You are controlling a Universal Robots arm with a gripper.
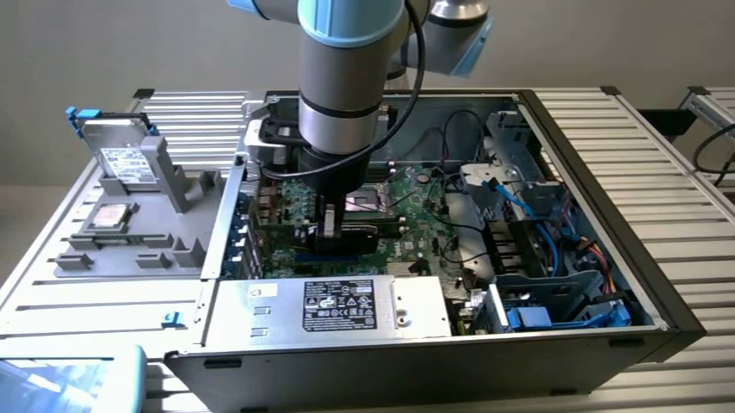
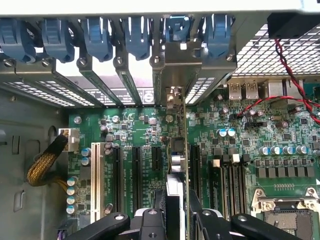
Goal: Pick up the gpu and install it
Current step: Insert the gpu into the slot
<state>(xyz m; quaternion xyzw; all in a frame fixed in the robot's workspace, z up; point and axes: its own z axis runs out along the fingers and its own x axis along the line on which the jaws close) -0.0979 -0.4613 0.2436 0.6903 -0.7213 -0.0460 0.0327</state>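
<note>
The gpu (image 2: 178, 150) stands on edge between my fingers, seen as a thin green card running down toward the motherboard (image 2: 135, 125). Its silvery end bracket (image 2: 176, 62) sits against the rear slot openings, beside the other slot covers. My gripper (image 2: 177, 212) is shut on the card's near edge. In the exterior view my gripper (image 1: 330, 225) reaches deep into the open computer case (image 1: 574, 129), with the gpu (image 1: 365, 236) low over the green motherboard (image 1: 431, 215). Whether the card's edge is seated in its slot is hidden.
A silver power supply (image 1: 344, 305) lies at the case's near side. Blue latches (image 2: 95, 35) line the rear slots. Red and black wires (image 2: 292, 75) and a processor socket (image 2: 285, 212) lie beside the card. A hard drive (image 1: 124, 163) stands in a grey fixture outside.
</note>
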